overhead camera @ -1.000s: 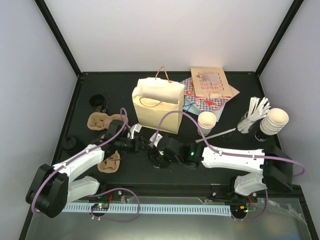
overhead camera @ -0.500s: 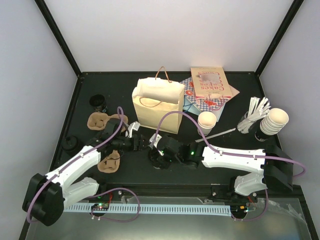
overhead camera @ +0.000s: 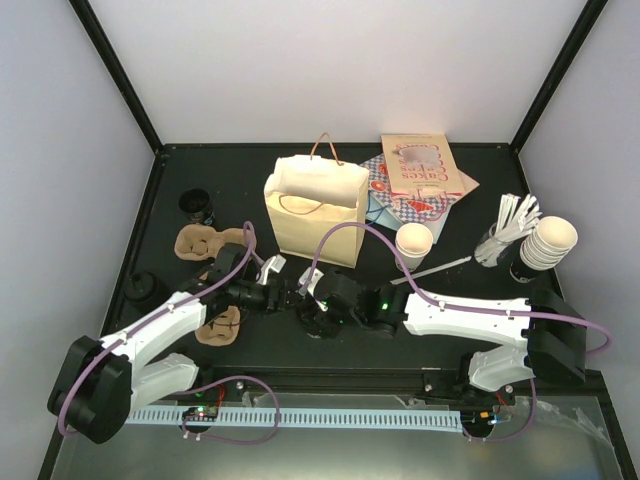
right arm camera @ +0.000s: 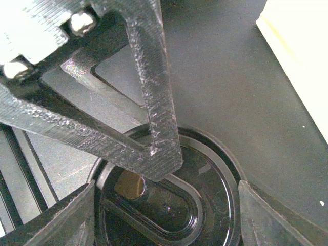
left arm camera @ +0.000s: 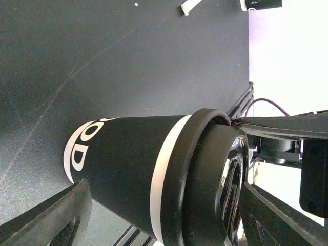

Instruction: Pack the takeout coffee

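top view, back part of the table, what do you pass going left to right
small black cup → tan paper bag → lidless cream cup → bundle of stirrers → stack of cream cups

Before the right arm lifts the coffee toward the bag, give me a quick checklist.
1. Grip of the right gripper on the lid: ok, fingers hug its rim on both sides.
2. Is the left gripper open: ok, jaws wide.
3. Is the left gripper clear of the takeout coffee: not ok, one finger crosses above the lid.
4. Lid seated: ok.
5. Is the paper bag upright, mouth open: ok.
6. Takeout coffee off the table: not yet.
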You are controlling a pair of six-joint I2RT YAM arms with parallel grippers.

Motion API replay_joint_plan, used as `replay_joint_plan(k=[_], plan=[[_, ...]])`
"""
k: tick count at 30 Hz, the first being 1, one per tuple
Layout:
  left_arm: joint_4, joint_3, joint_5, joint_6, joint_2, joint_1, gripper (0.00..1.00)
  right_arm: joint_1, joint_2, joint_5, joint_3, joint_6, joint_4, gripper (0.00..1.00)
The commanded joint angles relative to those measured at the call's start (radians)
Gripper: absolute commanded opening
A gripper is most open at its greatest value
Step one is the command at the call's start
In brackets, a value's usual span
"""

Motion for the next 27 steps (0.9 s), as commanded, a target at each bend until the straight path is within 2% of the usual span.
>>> replay_joint_plan(k=[1, 9, 14, 27], plan=[[0.003, 0.004, 0.017, 0.038, 0.012, -0.008, 0.81, 0.005, 0.032, -0.071, -0.048, 0.023, -0.161, 0.66], [-0.048, 0.008, -0.059, 0.098, 0.065, -0.017, 0.78, 0.005, 0.031, -0.037, -0.002, 0.019, -0.177, 0.80], [-0.055, 0.012, -0.082, 0.097, 0.045, -0.021, 0.78, 0.005, 0.013, -0.018, 0.019, 0.021, -0.194, 0.98], [-0.070, 0.033, -0.092, 0.094, 0.045, -0.025, 0.78, 0.002, -0.046, 0.053, 0.035, 0.056, -0.259, 1.00]])
